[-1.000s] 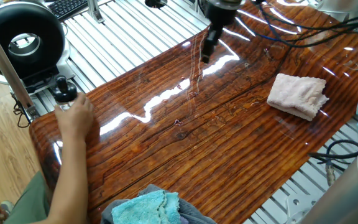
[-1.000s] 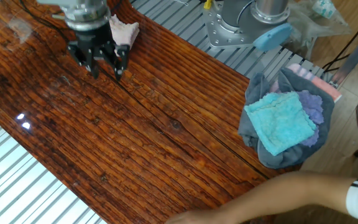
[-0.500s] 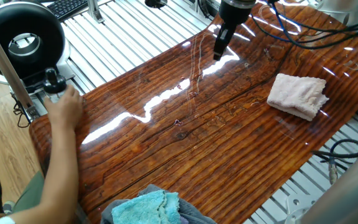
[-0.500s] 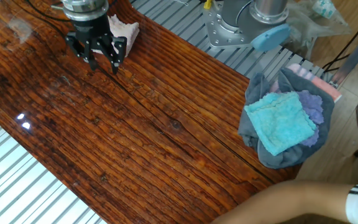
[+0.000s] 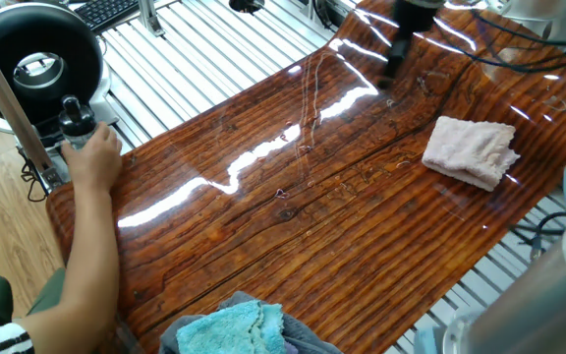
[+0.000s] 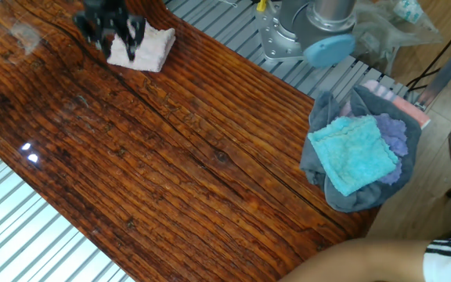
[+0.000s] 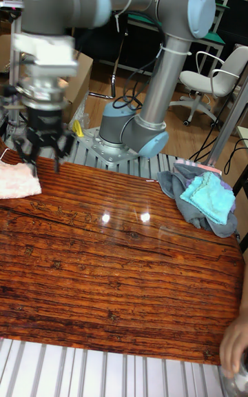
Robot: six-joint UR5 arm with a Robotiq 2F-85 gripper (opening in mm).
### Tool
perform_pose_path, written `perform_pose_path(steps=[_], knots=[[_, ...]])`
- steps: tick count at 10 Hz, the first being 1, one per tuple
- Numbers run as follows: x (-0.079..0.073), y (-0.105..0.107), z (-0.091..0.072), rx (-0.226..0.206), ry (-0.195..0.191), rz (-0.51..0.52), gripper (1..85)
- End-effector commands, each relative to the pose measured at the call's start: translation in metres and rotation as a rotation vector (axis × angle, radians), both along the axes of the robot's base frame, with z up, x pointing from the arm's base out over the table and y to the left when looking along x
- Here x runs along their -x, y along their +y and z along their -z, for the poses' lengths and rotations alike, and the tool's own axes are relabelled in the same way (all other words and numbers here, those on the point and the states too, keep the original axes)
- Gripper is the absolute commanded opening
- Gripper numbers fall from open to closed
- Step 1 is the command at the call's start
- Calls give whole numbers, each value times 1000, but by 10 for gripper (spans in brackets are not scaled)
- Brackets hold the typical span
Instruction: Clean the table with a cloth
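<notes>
One pink cloth point(image 5: 471, 149) lies at the right of the table point(image 5: 293, 236) — ungrasped. Upper left in the other fixed view, the gripper point(image 6: 108, 28) hovers beside it, jaws spread and empty — best centred over the cloth before descending.

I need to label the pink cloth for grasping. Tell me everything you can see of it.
The cloth is pale pink, fluffy terry, loosely folded into a rumpled, roughly rectangular bundle with ragged edges. It lies flat on the table near one end, on the glossy wood, resting only on that surface. The tool hangs close beside it with fingers spread, not gripping it; no fingertip touches it.
</notes>
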State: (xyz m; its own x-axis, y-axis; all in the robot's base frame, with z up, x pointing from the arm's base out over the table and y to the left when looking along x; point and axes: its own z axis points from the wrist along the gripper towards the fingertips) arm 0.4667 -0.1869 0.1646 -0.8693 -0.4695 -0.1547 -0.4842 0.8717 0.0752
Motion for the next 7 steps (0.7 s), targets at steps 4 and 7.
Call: perform_pose_path(steps=[4,7], knots=[[52,-59,-1,-35,-12,1,500],[64,-61,1,-29,42,41,513]])
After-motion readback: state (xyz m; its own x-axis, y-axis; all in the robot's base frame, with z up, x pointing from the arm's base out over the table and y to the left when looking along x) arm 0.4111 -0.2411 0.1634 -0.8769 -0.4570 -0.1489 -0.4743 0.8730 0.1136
